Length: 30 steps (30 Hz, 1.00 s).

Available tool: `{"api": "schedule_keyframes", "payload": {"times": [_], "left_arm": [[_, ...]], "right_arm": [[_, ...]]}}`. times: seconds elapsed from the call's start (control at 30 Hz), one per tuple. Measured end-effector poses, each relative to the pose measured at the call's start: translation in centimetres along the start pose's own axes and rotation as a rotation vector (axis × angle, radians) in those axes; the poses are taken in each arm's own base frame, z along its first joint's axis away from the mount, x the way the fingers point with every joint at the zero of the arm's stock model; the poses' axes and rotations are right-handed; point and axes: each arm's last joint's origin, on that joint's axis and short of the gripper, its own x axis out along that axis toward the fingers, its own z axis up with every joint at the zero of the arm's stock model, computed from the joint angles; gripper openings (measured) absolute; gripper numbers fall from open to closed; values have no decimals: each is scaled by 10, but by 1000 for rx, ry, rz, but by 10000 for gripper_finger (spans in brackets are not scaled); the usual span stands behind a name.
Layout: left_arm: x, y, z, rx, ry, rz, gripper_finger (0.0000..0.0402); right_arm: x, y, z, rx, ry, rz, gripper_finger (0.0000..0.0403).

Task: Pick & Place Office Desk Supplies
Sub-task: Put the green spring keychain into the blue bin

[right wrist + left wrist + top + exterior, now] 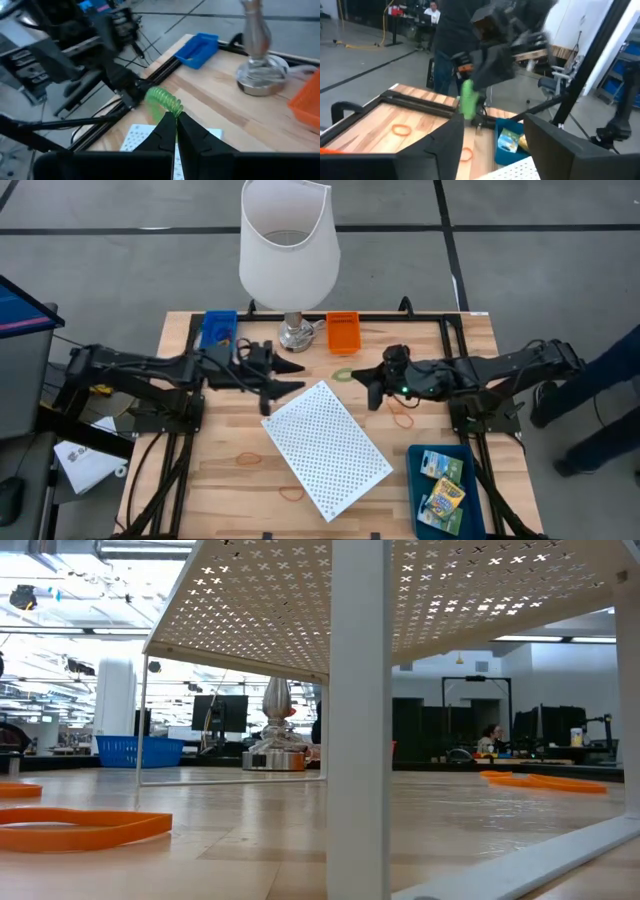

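Note:
My right gripper (362, 380) (176, 117) hovers near the table's middle, right of the lamp base, shut on a green coiled ring (165, 100) (343, 374). My left gripper (290, 378) (492, 130) faces it from the left, open and holding nothing. The left wrist view shows the green ring (467, 97) under the right gripper. Orange rubber bands (403, 417) (247, 458) (291, 492) lie flat on the wood. Two colourful printed boxes (440, 465) (447, 500) lie in a blue tray (420, 505) at the near right corner. My right gripper pinches the green coiled ring by its near end (172, 109) between the tips of both fingers. The rest of the coil sticks out beyond the fingertips. In the left wrist view it hangs below the gripper, off the table.
A white perforated stand (325, 448) sits in the table's near middle and fills the low view. A big white lamp (288, 250) stands at the far edge, its base (295, 335) between a blue basket (218, 328) and an orange basket (343, 330). A person's leg (600, 390) shows at the right.

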Motion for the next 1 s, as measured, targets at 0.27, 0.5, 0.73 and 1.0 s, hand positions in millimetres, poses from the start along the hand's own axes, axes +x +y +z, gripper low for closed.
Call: {"api": "schedule_keyframes", "payload": {"times": [0.27,0.5,0.73,1.0], "left_arm": [[30,-4,-15,-10,-50,-34,213],[31,-5,-16,-17,-52,-27,202],[31,-5,-16,-19,-56,-17,164],[32,-1,-15,-122,-62,9,23]], "right_arm": [[18,35,13,-99,-1,18,0],[25,50,20,-147,2,50,0],[25,50,22,-147,0,55,0],[25,50,22,-146,1,55,0]]}}
